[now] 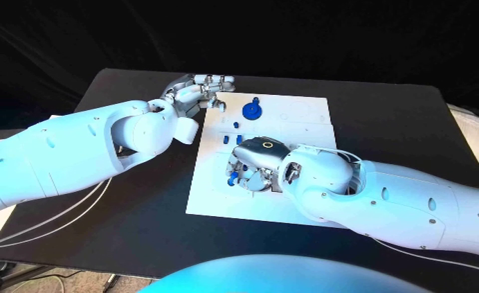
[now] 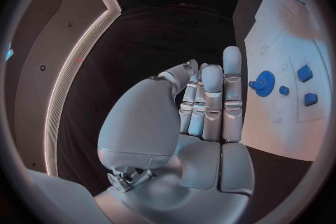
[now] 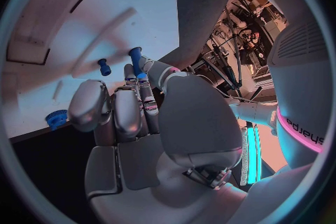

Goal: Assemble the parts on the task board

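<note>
We saw the white flat task board [image 1: 300, 116] lying mid-way on the black surface [image 1: 399, 120]. The left hand [image 1: 194, 92] hovered at the board's far left corner, fingers [image 2: 210, 95] straight and close together, holding nothing. The right hand [image 1: 261, 158] was above the board's near left part, palm towards the board. Its fingers [image 3: 143, 87] were curled in against a blue upright peg [image 3: 136, 59]; we could not tell whether they gripped it. A second, shorter blue peg [image 3: 104, 67] stood just beside, apart from the hand. A blue round gear part [image 1: 252, 109] lay on the board's far side, near the left hand but not touching. Two small blue block parts [image 2: 305, 73] lay near the gear.
</note>
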Tool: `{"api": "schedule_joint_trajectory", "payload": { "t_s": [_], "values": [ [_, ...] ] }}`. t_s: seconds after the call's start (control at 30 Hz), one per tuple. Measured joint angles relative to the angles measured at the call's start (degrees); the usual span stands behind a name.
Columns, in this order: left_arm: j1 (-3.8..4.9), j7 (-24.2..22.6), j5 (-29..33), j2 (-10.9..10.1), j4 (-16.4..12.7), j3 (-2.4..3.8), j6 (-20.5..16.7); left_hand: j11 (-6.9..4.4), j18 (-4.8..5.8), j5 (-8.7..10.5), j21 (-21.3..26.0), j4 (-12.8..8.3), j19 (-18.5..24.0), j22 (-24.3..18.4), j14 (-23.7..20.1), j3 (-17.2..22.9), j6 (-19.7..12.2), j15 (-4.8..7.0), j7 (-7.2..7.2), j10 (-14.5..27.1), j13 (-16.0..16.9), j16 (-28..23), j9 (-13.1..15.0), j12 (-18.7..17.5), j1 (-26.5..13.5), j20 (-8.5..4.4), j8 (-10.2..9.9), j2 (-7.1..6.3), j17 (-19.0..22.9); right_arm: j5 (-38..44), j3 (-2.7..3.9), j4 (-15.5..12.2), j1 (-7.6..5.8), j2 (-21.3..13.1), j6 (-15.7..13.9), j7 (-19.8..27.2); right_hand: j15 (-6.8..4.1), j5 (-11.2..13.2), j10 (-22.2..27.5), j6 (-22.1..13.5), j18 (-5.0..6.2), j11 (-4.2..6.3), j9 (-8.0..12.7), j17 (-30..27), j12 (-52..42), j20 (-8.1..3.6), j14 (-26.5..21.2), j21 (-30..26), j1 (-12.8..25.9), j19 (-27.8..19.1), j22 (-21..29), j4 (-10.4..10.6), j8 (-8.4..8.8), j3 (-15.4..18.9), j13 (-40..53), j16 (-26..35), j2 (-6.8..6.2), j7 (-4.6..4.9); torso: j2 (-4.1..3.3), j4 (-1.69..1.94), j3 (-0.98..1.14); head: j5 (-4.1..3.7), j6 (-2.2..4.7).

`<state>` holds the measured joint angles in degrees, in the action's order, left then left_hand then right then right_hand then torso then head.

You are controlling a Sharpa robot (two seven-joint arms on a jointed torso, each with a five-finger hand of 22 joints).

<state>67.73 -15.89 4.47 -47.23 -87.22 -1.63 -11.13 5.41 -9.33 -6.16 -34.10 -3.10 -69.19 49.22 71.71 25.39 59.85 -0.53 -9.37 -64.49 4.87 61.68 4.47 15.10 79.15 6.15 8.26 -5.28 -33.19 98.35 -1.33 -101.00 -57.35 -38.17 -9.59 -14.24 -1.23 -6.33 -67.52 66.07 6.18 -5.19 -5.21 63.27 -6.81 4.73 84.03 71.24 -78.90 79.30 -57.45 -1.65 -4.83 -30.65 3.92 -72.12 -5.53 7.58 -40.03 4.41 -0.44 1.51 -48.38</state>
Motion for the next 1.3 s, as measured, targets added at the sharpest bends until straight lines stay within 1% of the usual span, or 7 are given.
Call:
{"api": "schedule_joint_trajectory", "payload": {
  "t_s": [0.3,0.43,0.6,0.7,0.87,1.03,1.3],
  "values": [
    [0.00,0.0,0.0,0.0,0.0,0.00,0.0,0.00,0.00,0.00,0.0,0.0,0.0,0.0,0.0,0.0,0.0,0.00,0.00,0.0,0.0,0.0,0.0,0.0,0.0,0.00,0.0,0.00,0.0,0.6,-0.19,0.2,0.04,0.7,0.1,-0.4,0.00,0.0,0.0,0.0,0.00,-0.01,0.0,0.0,0.0,0.00,0.0,0.0,0.1,0.0,0.0,0.0,0.11,0.0,0.0,0.0,-0.06,0.02,0.00,0.02,-0.01,0.18,-0.20],
    [0.00,0.1,0.0,0.0,0.0,0.00,0.0,0.00,0.00,0.00,0.0,0.0,0.0,0.0,0.0,0.0,0.0,0.00,0.00,0.0,0.0,0.0,0.0,0.0,0.0,0.00,0.0,0.00,0.0,0.8,-0.28,0.2,0.09,0.8,0.1,-0.5,0.86,-1.1,1.0,-2.1,0.00,0.50,0.5,-0.2,2.0,0.55,0.0,-0.5,1.9,-0.7,1.3,0.7,0.95,0.7,0.0,0.0,-1.19,1.10,0.00,0.00,0.00,0.23,-0.23],
    [0.00,0.1,0.0,0.0,0.0,0.02,0.0,0.00,0.00,0.00,0.0,0.0,0.0,0.0,0.0,0.0,0.0,0.00,0.00,0.0,0.0,0.0,0.0,0.0,0.0,0.00,0.0,0.00,0.0,0.7,-0.72,0.6,0.52,0.6,0.7,-0.6,1.77,-2.7,6.8,-6.2,0.00,-1.03,1.4,-0.7,3.1,1.26,0.1,-1.0,4.8,-0.8,1.7,1.4,1.14,3.9,-0.4,0.0,-3.24,2.22,0.00,-0.04,0.00,0.24,-0.25],
    [0.00,0.1,0.0,0.0,0.0,0.02,0.0,0.00,0.00,0.00,0.0,0.0,0.0,0.0,0.0,0.0,0.0,0.00,0.00,0.0,0.0,0.0,0.0,0.0,0.0,0.00,0.0,0.00,0.0,0.6,-0.71,0.6,0.52,0.4,0.7,-0.6,1.97,-1.0,10.2,-9.5,0.00,-1.28,1.6,-0.7,3.1,1.56,-0.1,-1.0,5.9,-0.9,1.7,2.1,1.14,7.1,-0.4,0.0,-4.36,2.14,0.02,-0.04,-0.01,0.25,-0.25],
    [0.01,0.1,0.0,-0.1,0.0,0.00,0.0,0.00,0.00,0.00,0.0,0.0,0.0,0.0,0.0,0.0,0.0,0.00,0.00,0.0,-0.1,0.0,-0.1,0.0,0.0,0.00,0.0,0.00,0.1,-0.4,-0.45,-1.4,0.72,-1.6,-1.5,-0.5,2.17,0.1,14.0,-14.4,0.00,-1.64,1.5,0.4,2.5,1.87,0.1,-0.4,4.3,-0.6,1.0,2.9,1.14,13.7,-0.2,-1.3,-2.80,1.71,0.02,0.02,0.03,0.09,-0.11],
    [0.00,0.1,0.0,-0.4,0.1,-0.01,0.0,0.00,0.00,0.00,0.0,0.0,0.0,0.0,0.0,0.0,0.0,0.00,0.00,0.0,-0.1,0.0,-0.1,0.0,0.0,0.00,0.0,0.00,0.1,-2.0,0.52,-4.6,0.54,-5.6,-6.0,0.0,2.17,-0.8,14.0,-14.3,0.00,-1.72,1.4,0.4,1.4,2.07,0.1,-0.2,2.7,-0.4,0.9,3.0,1.14,16.3,-0.1,-1.3,-1.74,2.17,0.03,-0.12,0.04,0.03,-0.05],
    [-0.01,0.1,0.0,-0.7,0.4,0.00,0.0,0.20,0.00,0.00,0.3,0.2,0.0,0.0,-0.2,-0.2,-0.2,-0.20,-0.21,0.2,0.0,0.0,-0.1,0.0,0.0,0.00,0.0,0.00,0.2,-8.4,1.17,-9.7,-4.08,-13.4,-10.4,0.5,2.17,-1.4,9.7,-11.3,0.00,-0.69,1.1,0.3,-1.3,2.06,0.1,0.2,1.3,-0.4,0.2,3.3,0.70,17.4,0.0,-1.7,-0.42,1.50,0.21,-0.77,0.04,-0.91,0.57]
  ]
}}
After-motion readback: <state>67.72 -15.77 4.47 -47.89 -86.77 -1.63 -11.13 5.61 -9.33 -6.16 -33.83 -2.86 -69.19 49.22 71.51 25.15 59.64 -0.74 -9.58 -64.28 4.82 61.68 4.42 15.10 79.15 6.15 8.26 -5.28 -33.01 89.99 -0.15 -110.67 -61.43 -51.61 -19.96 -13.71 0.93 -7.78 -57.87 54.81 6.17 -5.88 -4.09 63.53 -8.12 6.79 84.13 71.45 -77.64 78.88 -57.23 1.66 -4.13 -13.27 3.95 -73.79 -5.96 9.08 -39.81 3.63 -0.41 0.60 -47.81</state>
